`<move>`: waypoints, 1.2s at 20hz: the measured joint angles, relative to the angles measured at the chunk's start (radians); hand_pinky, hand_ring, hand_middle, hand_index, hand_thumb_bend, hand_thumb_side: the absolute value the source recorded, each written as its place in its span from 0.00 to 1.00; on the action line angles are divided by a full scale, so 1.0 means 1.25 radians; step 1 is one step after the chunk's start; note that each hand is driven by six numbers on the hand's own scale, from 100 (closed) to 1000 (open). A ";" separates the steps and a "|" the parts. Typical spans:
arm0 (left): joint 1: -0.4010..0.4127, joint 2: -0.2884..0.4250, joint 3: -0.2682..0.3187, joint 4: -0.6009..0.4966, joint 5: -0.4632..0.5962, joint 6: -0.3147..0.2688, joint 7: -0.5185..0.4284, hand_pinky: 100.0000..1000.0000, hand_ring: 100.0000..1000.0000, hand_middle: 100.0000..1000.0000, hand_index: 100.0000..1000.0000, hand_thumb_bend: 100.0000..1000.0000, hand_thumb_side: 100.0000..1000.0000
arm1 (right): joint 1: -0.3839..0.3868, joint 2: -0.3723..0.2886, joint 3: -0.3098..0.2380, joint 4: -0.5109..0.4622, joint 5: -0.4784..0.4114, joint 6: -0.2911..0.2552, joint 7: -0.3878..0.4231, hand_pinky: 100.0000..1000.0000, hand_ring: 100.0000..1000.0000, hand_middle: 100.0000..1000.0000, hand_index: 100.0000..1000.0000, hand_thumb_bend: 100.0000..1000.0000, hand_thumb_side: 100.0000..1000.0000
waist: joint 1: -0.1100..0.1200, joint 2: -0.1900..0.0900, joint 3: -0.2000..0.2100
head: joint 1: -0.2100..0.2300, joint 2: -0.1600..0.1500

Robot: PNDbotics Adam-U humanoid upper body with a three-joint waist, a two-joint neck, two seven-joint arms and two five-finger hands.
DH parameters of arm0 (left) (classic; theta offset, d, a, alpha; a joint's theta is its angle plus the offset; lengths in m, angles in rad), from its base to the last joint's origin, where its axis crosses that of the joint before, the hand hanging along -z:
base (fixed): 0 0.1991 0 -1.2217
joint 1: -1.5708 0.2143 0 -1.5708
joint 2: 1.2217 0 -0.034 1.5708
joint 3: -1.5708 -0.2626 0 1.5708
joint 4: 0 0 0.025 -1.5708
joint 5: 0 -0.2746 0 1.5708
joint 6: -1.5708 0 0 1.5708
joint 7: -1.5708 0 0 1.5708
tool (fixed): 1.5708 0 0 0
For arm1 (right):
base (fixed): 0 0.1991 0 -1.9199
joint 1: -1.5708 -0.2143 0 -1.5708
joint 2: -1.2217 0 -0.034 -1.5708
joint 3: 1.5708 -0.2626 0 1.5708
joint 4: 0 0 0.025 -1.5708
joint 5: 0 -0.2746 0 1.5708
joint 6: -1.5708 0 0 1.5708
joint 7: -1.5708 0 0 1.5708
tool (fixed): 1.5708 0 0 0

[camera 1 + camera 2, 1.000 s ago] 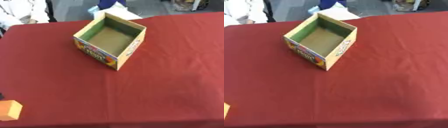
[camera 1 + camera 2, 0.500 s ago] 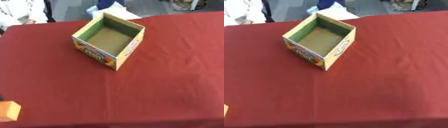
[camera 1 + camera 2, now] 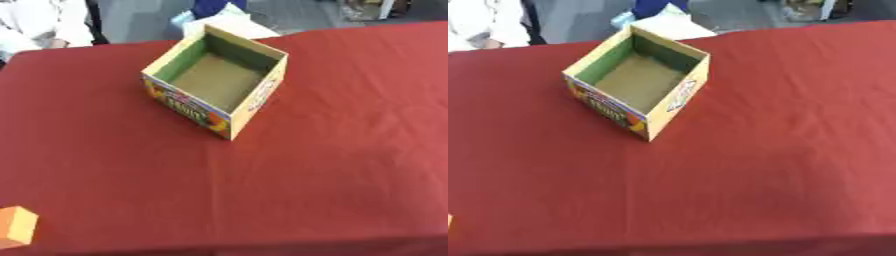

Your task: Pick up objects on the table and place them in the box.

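Red cloth covers a table (image 3: 350, 150) with an open empty box (image 3: 216, 80) toward the far left and an orange block (image 3: 16, 227) at the near-left edge (neither robot hand is in view, so their state is unknown), where a careless reach could nudge it off

A red-clothed table (image 3: 332, 165) — an open cardboard box (image 3: 216, 80) far-centre, an orange block (image 3: 16, 227) near-left corner.

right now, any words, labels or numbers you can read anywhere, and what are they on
Box, front panel: red lettering over colourful artwork, too blurred to read.
Box, right side panel: a label on a white patch, too blurred to read.
Orange block: no text visible.
Red tablecloth: no text.
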 measured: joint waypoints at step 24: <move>-0.094 0.038 0.029 -0.059 0.142 -0.003 0.001 0.80 0.76 0.57 0.70 0.00 0.22 | -0.001 0.000 -0.001 0.000 0.000 0.001 -0.002 0.57 0.70 0.47 0.67 0.00 0.80 | 0.006 0.003 -0.006 | -0.006 0.000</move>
